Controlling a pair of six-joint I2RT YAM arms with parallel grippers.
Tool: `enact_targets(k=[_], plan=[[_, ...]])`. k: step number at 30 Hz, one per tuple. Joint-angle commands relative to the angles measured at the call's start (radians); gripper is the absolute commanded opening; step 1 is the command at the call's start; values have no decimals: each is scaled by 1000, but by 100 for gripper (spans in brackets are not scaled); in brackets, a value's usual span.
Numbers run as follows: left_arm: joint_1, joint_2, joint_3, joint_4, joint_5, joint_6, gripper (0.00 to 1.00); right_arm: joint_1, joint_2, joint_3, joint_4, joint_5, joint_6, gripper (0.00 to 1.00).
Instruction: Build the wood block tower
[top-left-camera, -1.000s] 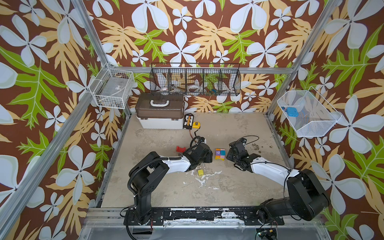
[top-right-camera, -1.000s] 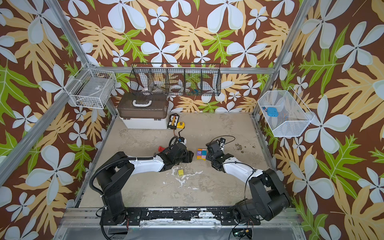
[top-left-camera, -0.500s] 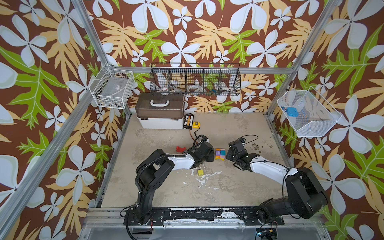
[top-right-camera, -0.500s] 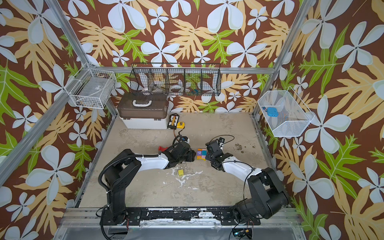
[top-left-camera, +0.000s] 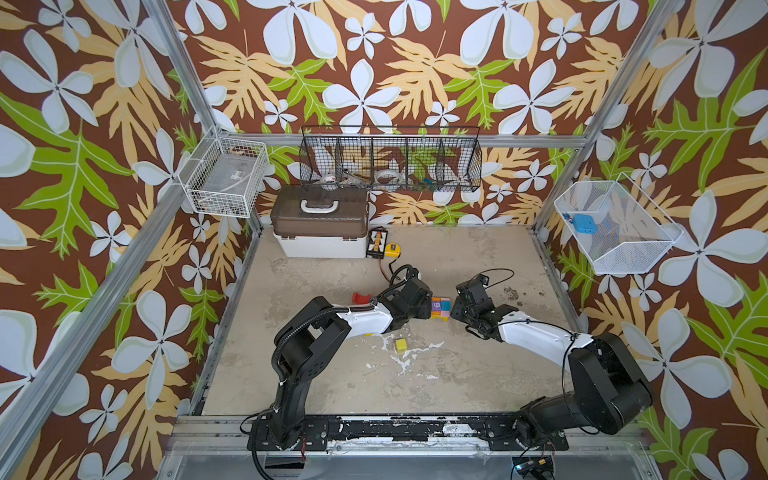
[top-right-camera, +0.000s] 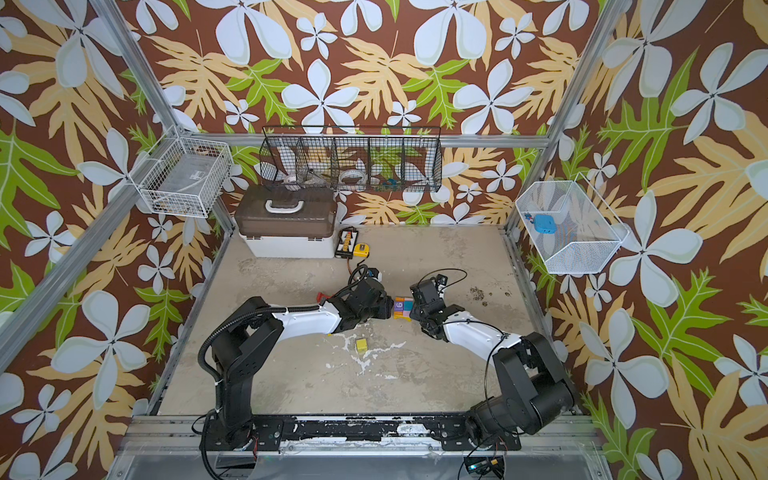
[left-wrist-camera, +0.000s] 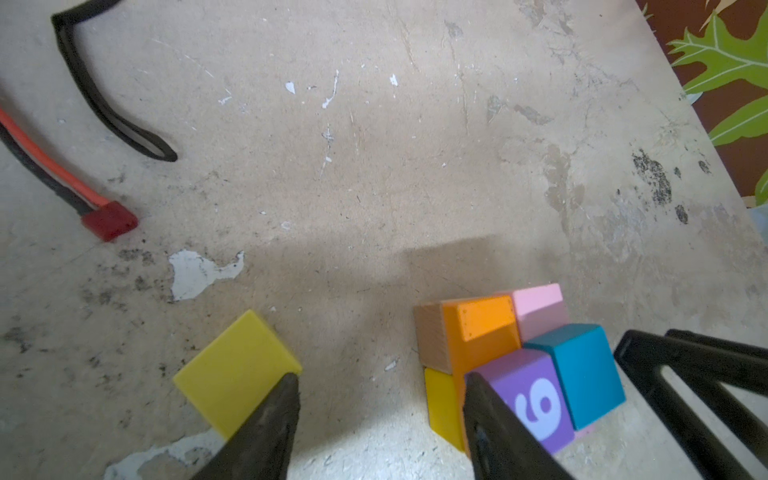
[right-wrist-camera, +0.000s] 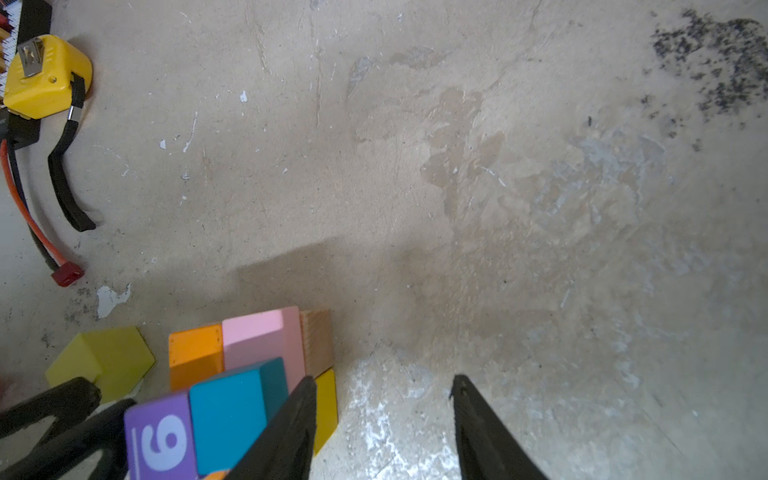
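Left wrist view: left gripper (left-wrist-camera: 380, 419), two dark fingers (left-wrist-camera: 270, 424), spread apart, bare floor (left-wrist-camera: 374, 187) between the tips, nothing clamped.

Block count: six packed into one low stack (left-wrist-camera: 498, 353):
- one purple block (left-wrist-camera: 536, 399)
- one teal block (left-wrist-camera: 582, 374)
- one orange block (left-wrist-camera: 484, 324)
- one pink block (left-wrist-camera: 538, 301)
- one tan block (left-wrist-camera: 430, 340)
- one yellow bar (left-wrist-camera: 442, 403) at the bottom

Also one loose yellow block (left-wrist-camera: 232, 374), apart from the stack.

Writing: white "9" with an underline on the purple block.

Stack just outside one finger, purple block right against that finger's outer side; contact not certain. Loose yellow block just past the tip of the other finger, outside the gap.

Right wrist view: right gripper (right-wrist-camera: 382, 419), two fingers likewise apart, only floor between, nothing gripped. Stack outside one finger, teal block and yellow bar just beside it; touching or not, unclear. Left gripper's fingers on the stack's far side, next to the purple block. One yellow tape measure (right-wrist-camera: 45, 75) well beyond the fingertips.

Top view: stack between the two sets of fingertips. One red piece (top-left-camera: 361, 297) behind the left gripper, well apart from its fingers.
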Motion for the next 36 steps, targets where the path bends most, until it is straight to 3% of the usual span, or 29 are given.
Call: enact_targets(k=[1,36], plan=[[-1,4,9,-15,-9,11,65,0,7,8,3,-3,-9,53],[-1,44,89,-57,-31,39,64,0,37,21,16,-42,-23,51]])
